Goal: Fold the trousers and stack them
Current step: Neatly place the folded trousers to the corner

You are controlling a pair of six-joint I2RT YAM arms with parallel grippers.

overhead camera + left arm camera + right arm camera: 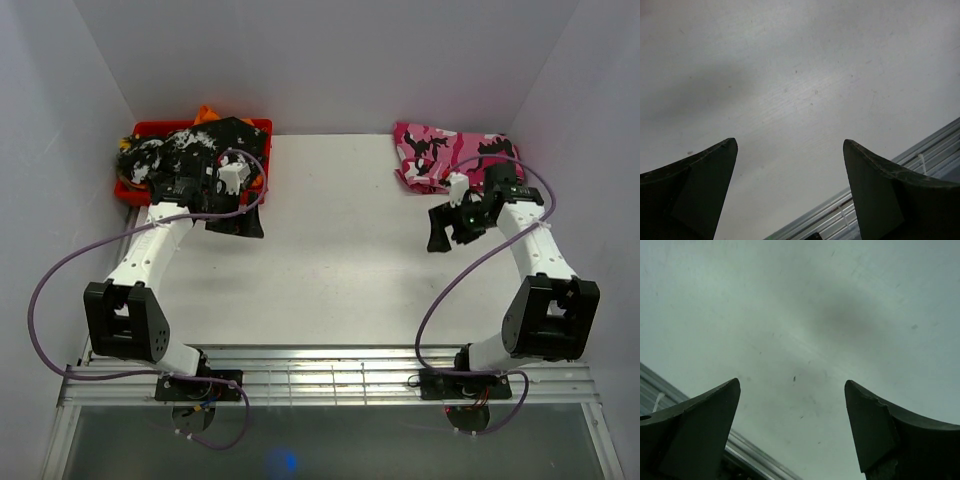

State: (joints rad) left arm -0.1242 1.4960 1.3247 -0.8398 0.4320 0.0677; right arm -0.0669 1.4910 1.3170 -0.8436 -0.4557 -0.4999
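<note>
The hot-pink, white and black camouflage trousers (438,156) lie folded in a bundle at the far right of the table. A black-and-white mottled garment (178,152) is heaped in the red tray (150,127) at the far left. My left gripper (238,222) hovers just in front of the tray, open, and in the left wrist view the left gripper (790,142) has only bare table between its fingers. My right gripper (450,230) hangs just in front of the pink trousers, open. In the right wrist view the right gripper (792,382) is likewise empty over the table.
An orange cloth (207,113) pokes out at the back of the tray. A slatted metal rail (330,380) runs along the near edge by the arm bases, seen also as the rail (920,155) in the left wrist view. White walls enclose the table on three sides.
</note>
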